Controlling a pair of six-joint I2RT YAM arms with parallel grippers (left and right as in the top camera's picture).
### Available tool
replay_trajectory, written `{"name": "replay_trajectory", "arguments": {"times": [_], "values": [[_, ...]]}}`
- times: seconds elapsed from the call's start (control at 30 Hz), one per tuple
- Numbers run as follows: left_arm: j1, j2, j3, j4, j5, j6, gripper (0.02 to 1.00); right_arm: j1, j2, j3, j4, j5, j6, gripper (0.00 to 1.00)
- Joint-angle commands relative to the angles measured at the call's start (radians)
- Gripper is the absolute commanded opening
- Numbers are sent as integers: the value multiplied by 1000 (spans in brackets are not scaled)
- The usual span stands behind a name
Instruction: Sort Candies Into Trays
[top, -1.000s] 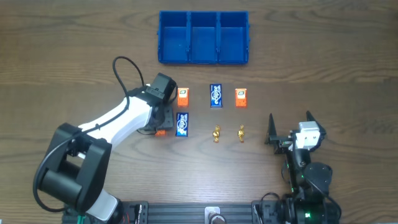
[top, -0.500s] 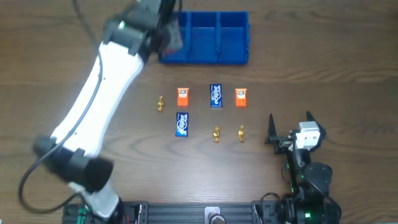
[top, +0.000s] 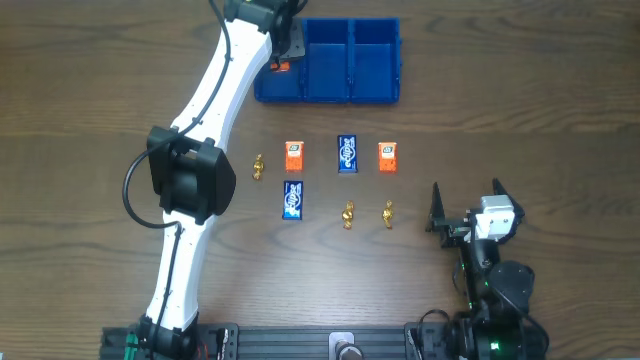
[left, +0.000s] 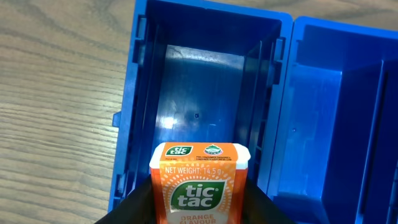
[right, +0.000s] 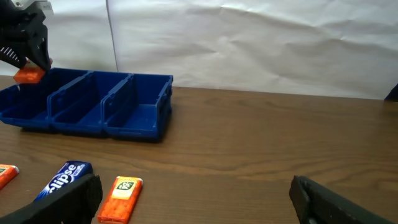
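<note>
Left claw (top: 283, 52) was at the top of the overhead frame, left of centre, pinching an orange box (left: 200, 183) by its two sides. From its wrist camera we saw the box hanging over the left compartment of the blue tray (top: 330, 96). All three compartments we could see into held nothing. Right claw (top: 467, 200) sat at the lower right of the overhead frame, fingers spread wide, gripping nothing. On the table (top: 520, 120), mid-frame, we had two more orange boxes (top: 294, 155) in a row with a blue pack (top: 347, 153) between them. A second blue pack (top: 293, 200) lay just below the left orange one. Three gold candies (top: 348, 215) were there too: one left of the row, two below it, right of the second blue pack.
</note>
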Motion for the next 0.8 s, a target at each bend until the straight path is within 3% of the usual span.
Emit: {"name": "replay_trajectory", "arguments": {"times": [0.03, 0.07, 0.1, 0.33, 0.57, 0.8], "values": [[3, -6, 29, -1, -2, 26, 798, 0, -4, 0, -9, -5, -8, 998], [3, -35, 24, -4, -12, 26, 888, 0, -4, 0, -9, -5, -8, 998], [2, -82, -2, -2, -16, 21, 917, 0, -4, 0, -9, -5, -8, 998], [-114, -653, -811, 296, -11, -47, 917, 0, -4, 0, -9, -5, -8, 998], [-190, -608, -1110, 401, 50, -122, 886, 0, -4, 0, -9, -5, -8, 998], [-213, -473, -1131, 439, 79, -133, 847, 0, -4, 0, -9, -5, -8, 998]]}}
